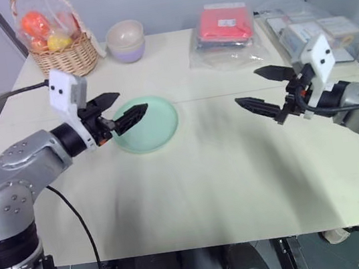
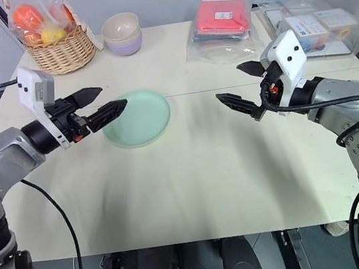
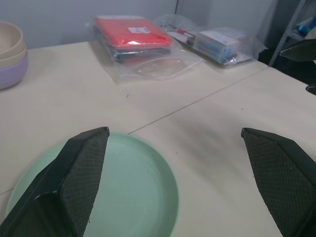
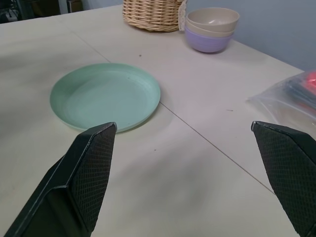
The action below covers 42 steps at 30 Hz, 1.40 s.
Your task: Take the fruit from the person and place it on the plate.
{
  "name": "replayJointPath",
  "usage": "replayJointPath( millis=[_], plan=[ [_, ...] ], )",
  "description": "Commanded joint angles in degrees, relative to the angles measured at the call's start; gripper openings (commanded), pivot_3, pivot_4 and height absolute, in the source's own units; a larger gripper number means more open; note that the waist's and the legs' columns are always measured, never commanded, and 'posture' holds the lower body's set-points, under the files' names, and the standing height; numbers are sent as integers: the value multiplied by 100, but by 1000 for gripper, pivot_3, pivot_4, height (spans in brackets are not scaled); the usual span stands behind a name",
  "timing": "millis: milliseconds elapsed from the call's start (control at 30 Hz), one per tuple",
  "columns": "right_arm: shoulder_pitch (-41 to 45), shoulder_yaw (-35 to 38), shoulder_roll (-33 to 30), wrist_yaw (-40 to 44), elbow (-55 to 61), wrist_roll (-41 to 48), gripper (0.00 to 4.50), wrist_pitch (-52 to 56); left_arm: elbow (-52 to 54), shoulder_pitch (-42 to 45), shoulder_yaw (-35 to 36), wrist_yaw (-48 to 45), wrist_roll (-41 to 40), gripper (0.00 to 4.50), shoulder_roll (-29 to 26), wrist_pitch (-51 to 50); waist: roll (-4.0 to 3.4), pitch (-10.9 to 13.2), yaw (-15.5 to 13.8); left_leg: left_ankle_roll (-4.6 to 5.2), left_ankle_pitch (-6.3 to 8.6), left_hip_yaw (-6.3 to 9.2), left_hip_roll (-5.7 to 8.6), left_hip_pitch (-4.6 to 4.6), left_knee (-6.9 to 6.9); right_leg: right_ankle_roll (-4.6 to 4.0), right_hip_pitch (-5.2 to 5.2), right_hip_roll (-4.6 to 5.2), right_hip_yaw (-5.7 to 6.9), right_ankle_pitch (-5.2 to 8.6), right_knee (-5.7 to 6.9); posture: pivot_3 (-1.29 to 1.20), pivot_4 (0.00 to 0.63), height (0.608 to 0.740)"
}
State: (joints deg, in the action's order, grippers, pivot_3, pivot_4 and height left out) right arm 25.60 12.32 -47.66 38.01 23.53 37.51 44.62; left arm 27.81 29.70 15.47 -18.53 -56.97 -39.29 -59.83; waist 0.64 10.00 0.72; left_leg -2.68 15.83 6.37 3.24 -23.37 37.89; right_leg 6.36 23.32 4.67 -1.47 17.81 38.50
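The pale mint-green plate (image 1: 158, 127) lies empty on the cream table, left of centre. My left gripper (image 1: 132, 99) hovers level over the plate's left rim, open, nothing between its black fingers. My right gripper (image 1: 247, 86) hangs level over the table's right half, well apart from the plate, open and empty too. The two grippers point toward each other across a wide gap. In the wrist views the plate (image 4: 106, 94) sits beyond the spread fingers. The fruit and the person are out of view.
A wicker basket (image 1: 66, 53) with plastic-wrapped orange and yellow fruits stands at the back left. Stacked beige and lavender bowls (image 1: 126, 41) sit beside it. A bagged red packet (image 1: 224, 26) and bagged boxes (image 1: 305, 27) lie at the back right.
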Motion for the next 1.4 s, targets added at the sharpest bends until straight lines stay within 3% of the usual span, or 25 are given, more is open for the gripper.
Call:
replayJointPath(
  millis=[33, 533, 833, 1067, 1400],
  plan=[
    [109, 219, -52, 17, 158, 73, 4469, -70, 88, 102, 72, 1, -48, 4500, -27, 79, 0, 0, 1, 0, 0, 0, 0, 0, 0, 0, 0, 0, 0, 0, 0, 0, 150, 740],
    [343, 183, 68, -65, 13, 6, 4469, -120, 79, 147, 43, 36, -26, 4500, 21, 132, 0, 0, 7, 0, 0, 0, 0, 0, 0, 0, 0, 0, 0, 0, 0, 0, 150, 740],
    [2013, 352, 1516, -2097, -500, 723, 4469, 1464, -25, 252, -50, 69, 83, 4500, 127, 200, 0, 0, 17, -2, -1, 1, -2, 0, 0, 0, 4, -1, -1, 0, 3, 0, 150, 740],
    [2883, 1063, 2618, -3497, -1590, 1085, 4469, 2327, -45, 312, -59, 63, 134, 4500, 170, 228, 0, 0, 14, -2, -1, 1, 2, -1, 0, -1, 4, 1, 0, 0, 4, 0, 150, 740],
    [3317, 1154, 3219, -4019, -1960, 1230, 4469, 2656, 10, 280, -12, 96, 180, 4500, 181, 234, -1, 0, 72, -2, -1, -2, 2, -1, -2, -1, 14, 0, -2, 0, 19, 0, 150, 740]
  ],
)
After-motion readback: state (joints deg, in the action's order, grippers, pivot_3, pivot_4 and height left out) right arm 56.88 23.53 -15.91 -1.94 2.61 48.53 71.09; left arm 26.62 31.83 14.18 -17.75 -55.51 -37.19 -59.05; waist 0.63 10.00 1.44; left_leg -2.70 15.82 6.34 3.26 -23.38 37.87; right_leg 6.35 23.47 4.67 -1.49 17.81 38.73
